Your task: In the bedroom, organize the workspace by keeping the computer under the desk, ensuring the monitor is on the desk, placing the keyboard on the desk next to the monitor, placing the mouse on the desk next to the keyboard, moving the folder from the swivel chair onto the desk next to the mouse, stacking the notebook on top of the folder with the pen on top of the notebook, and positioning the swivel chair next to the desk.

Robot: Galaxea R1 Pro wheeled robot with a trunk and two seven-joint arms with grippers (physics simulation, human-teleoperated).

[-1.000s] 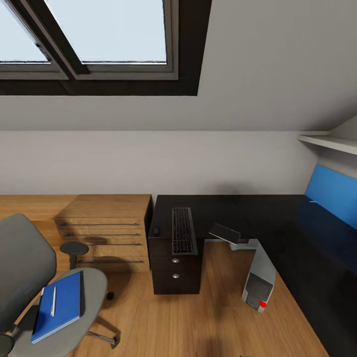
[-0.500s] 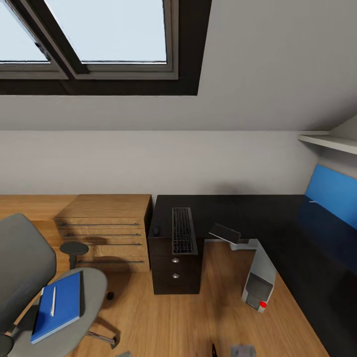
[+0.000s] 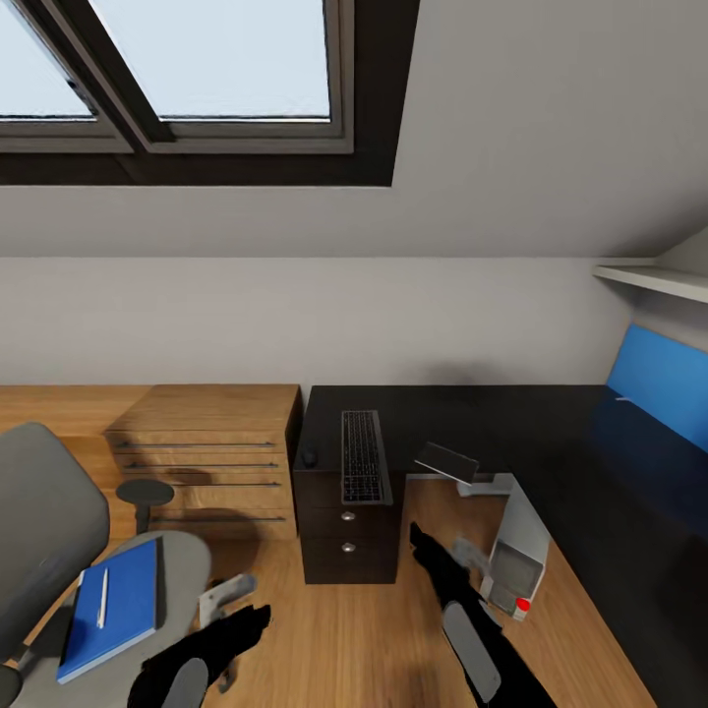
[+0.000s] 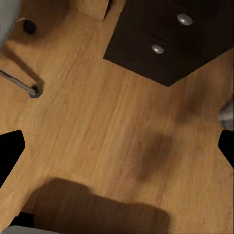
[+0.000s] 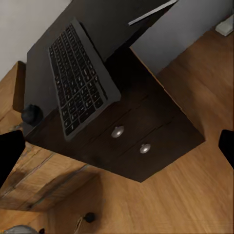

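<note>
The slim black-keyed keyboard (image 3: pixel 365 456) lies on the near left end of the long black L-shaped surface (image 3: pixel 511 418), its near edge overhanging the drawer unit, with the small rounded black mouse (image 3: pixel 310 457) just to its left. The bright blue flat folder (image 3: pixel 110 608) rests on the grey upholstered swivel chair (image 3: pixel 59 560) at the near left, a thin white pen (image 3: pixel 103 596) on top, and the small silver-grey tower computer (image 3: pixel 516 559) stands on the floor under the surface. Both arms reach over the wooden floor, the left gripper (image 4: pixel 117 146) and the right gripper (image 5: pixel 117 141) each with fingers spread wide and holding nothing.
</note>
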